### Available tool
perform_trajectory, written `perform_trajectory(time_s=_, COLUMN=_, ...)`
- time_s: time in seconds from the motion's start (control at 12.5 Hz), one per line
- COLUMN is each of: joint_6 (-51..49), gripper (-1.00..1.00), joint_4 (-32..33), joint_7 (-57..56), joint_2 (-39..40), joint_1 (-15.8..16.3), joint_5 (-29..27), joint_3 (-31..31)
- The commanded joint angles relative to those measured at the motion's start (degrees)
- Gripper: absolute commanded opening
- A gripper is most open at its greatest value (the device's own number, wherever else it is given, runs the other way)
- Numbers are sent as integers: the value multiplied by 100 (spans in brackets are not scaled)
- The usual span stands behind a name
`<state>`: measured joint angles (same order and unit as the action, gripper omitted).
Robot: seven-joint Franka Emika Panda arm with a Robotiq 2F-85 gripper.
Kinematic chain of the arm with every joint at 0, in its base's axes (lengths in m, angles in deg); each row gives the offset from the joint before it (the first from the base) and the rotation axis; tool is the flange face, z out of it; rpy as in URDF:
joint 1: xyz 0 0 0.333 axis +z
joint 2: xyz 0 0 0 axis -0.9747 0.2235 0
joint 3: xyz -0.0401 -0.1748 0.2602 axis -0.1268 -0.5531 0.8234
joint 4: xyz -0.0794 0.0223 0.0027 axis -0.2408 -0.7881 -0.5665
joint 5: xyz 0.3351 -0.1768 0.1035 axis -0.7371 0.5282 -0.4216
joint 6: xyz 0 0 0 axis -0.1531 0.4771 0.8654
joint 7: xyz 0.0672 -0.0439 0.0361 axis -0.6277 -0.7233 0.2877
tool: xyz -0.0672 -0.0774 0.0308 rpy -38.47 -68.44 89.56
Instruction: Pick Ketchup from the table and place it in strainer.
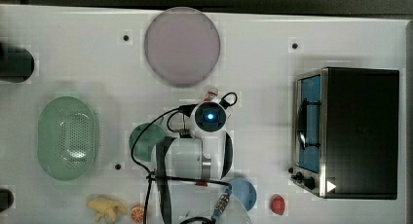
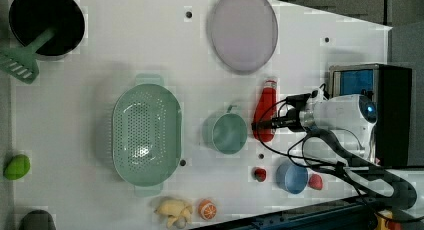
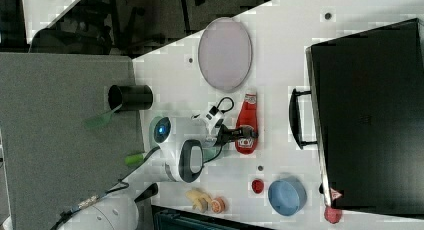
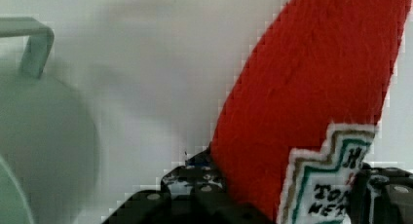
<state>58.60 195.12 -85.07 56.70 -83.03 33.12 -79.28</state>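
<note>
Jaws sit on either side of the ketchup (image 4: pixel 311 102), gripper (image 3: pixel 243 136) right at its label end, and they're actually squeezing it. Bottle's lying on the table (image 2: pixel 125 40) beside the green cup (image 2: pixel 226 133), well apart from the strainer (image 2: pixel 146 135).

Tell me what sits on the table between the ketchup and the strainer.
In the left view, a green cup sits between the ketchup and the strainer; otherwise that stretch of table is bare.

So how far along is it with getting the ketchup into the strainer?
Early. Done: the end effector has reached the ketchup, which lies on the table, fingers on either side of its label end. The grasp has just closed. Left: lift it and carry it past the green cup into the empty strainer.
</note>
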Motion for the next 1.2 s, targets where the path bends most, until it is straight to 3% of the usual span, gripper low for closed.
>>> perform_trajectory(time_s=0.08, joint_6=-255, gripper=24, joint_4=-303, joint_7=-195, joint_2=-550, joint_1=-47, joint_5=21, joint_3=58)
perform_trajectory(time_s=0.32, joint_6=-1397, gripper=24, joint_4=-526, joint_7=-144, joint_2=-1337, joint_1=-47, joint_5=16, joint_3=93)
perform_trajectory(time_s=0.72, joint_6=-3876, gripper=24, joint_4=-1514, joint_7=396, joint_2=-2398, joint_1=0, joint_5=-14, joint_3=328)
perform_trajectory(time_s=1.2, joint_6=-4253, gripper=24, joint_4=-1961, joint_7=1712, joint_2=-2481, joint_1=174, joint_5=-132, joint_3=1364)
